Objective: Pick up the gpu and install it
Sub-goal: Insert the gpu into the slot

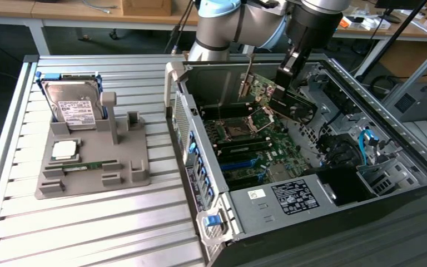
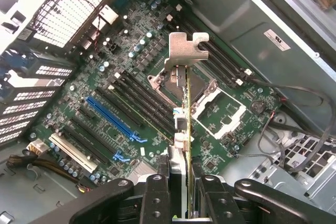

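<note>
The gpu (image 1: 273, 95), a green card with a black fan and a silver end bracket, hangs tilted over the open computer case (image 1: 413, 161). My gripper (image 1: 288, 65) is shut on its upper edge. In the wrist view the gpu (image 2: 187, 109) appears edge-on, its silver bracket (image 2: 185, 50) pointing away from me, and my gripper (image 2: 185, 199) clamps it between two black fingers (image 2: 157, 195). The card floats above the motherboard (image 2: 126, 72), roughly over the processor socket (image 2: 223, 109), and touches no slot. A blue expansion slot (image 2: 112, 117) lies off to one side.
A grey holder tray (image 1: 87, 183) on the exterior view's left carries a silver hard drive (image 1: 76, 108), a processor chip (image 1: 65, 149) and a RAM stick (image 1: 87, 165). Black cables (image 2: 299, 93), a drive cage (image 1: 380, 178) and the case walls surround the motherboard (image 1: 254, 156).
</note>
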Robot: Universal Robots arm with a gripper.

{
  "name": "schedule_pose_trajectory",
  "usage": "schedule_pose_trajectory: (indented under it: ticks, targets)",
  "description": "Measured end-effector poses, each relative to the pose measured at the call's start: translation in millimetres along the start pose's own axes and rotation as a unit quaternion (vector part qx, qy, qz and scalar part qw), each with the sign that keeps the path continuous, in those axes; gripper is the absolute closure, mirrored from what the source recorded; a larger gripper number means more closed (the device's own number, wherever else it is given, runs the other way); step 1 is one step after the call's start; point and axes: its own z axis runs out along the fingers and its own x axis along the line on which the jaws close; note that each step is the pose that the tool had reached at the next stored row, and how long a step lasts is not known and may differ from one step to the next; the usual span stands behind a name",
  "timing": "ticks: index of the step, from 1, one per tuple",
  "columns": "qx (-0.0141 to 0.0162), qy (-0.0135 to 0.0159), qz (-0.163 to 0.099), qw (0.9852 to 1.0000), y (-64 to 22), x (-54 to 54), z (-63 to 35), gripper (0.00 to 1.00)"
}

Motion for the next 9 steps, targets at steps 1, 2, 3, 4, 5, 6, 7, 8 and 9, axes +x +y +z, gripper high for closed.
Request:
schedule_pose_trajectory:
  ticks: [1,2,3,4,5,6,7,8,9]
  targets:
    - [0.0,0.0,-0.001,1.0,0.0,0.0,0.0,0.73]
    - [-0.0001,0.0,-0.002,1.0,0.0,0.0,0.0,0.73]
    - [-0.0001,-0.0001,-0.004,1.0,0.0,0.0,0.0,0.73]
    - [-0.0002,-0.0001,-0.005,1.0,0.0,0.0,0.0,0.73]
    - [-0.0002,-0.0001,-0.006,1.0,0.0,0.0,0.0,0.73]
    - [-0.0002,-0.0001,-0.007,1.0,0.0,0.0,0.0,0.73]
    - [-0.0002,-0.0002,-0.008,1.0,0.0,0.0,0.0,0.73]
    - [-0.0003,-0.0002,-0.01,1.0,0.0,0.0,0.0,0.73]
    - [-0.0003,-0.0002,-0.011,0.9999,0.0,0.0,0.0,0.73]
